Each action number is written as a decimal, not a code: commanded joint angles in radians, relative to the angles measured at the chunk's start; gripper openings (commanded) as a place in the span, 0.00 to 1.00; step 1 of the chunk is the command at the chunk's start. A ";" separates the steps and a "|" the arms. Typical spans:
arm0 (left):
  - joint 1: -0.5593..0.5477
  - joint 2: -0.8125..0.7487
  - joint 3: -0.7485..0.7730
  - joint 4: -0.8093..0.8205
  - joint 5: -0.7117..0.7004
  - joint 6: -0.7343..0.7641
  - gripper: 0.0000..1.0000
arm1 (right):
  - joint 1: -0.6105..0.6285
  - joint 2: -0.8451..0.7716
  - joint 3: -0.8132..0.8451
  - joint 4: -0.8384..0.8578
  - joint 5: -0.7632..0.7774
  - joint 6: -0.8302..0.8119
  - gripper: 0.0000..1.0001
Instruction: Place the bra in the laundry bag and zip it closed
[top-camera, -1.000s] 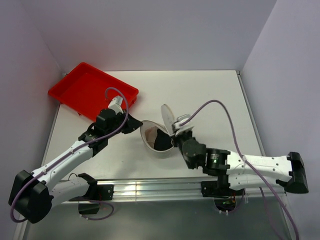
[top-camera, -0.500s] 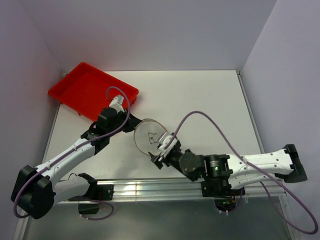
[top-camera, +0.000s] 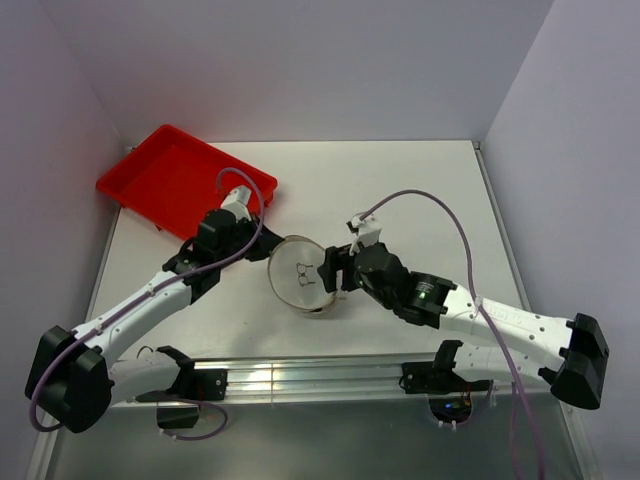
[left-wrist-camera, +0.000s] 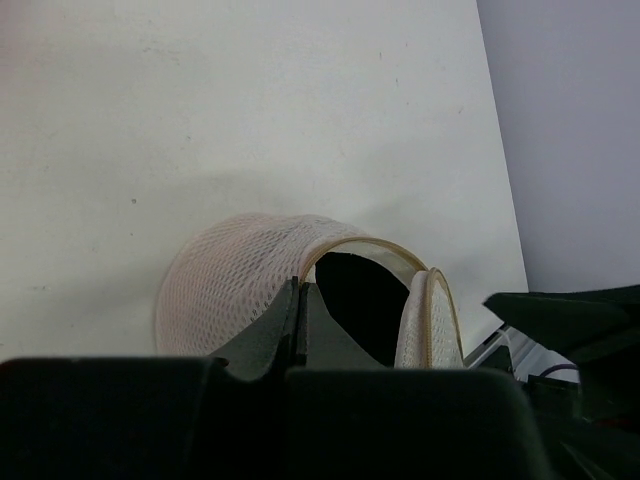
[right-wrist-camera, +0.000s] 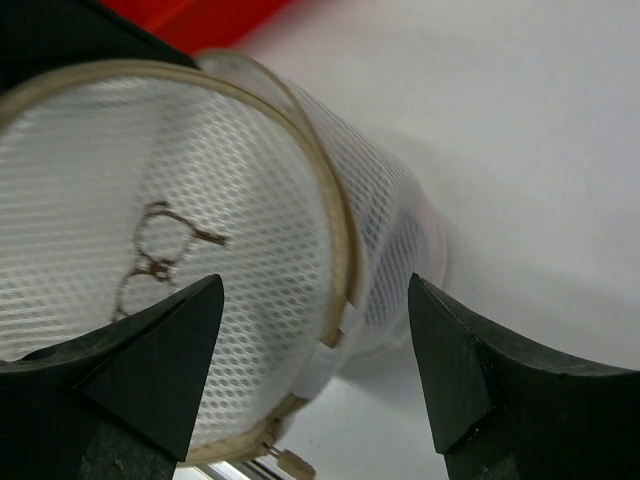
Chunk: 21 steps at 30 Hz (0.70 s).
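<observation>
The laundry bag (top-camera: 298, 276) stands upright mid-table, its round mesh lid with the bra outline (right-wrist-camera: 150, 250) folded over the mouth. In the left wrist view a gap stays between the rim and the lid (left-wrist-camera: 425, 325), and a black mass, apparently the bra (left-wrist-camera: 365, 295), shows inside. My left gripper (top-camera: 264, 251) is shut on the bag's mesh rim (left-wrist-camera: 297, 290) at its left side. My right gripper (top-camera: 330, 272) stands open at the bag's right side, its fingertips (right-wrist-camera: 205, 300) astride the lid's edge without touching. The zip pull (right-wrist-camera: 297, 463) hangs at the lid's lower edge.
A red plastic tray (top-camera: 170, 180) sits at the back left, just behind the left arm; its corner shows in the right wrist view (right-wrist-camera: 200, 15). White walls stand close on the left, back and right. The metal rail (top-camera: 320, 380) runs along the near edge.
The right gripper held the lid up, swung it down over the bag's mouth, let go and opened; it now sits to the right of the bag. The left grip stayed.
</observation>
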 joint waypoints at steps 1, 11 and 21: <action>0.004 -0.018 0.056 -0.003 -0.031 0.041 0.00 | -0.052 -0.021 -0.025 -0.003 -0.031 0.226 0.82; 0.004 0.014 0.083 -0.063 -0.045 0.080 0.00 | -0.178 -0.006 -0.111 0.148 -0.184 0.321 0.68; 0.004 0.031 0.092 -0.040 -0.013 0.083 0.00 | -0.289 0.026 -0.163 0.243 -0.345 0.370 0.46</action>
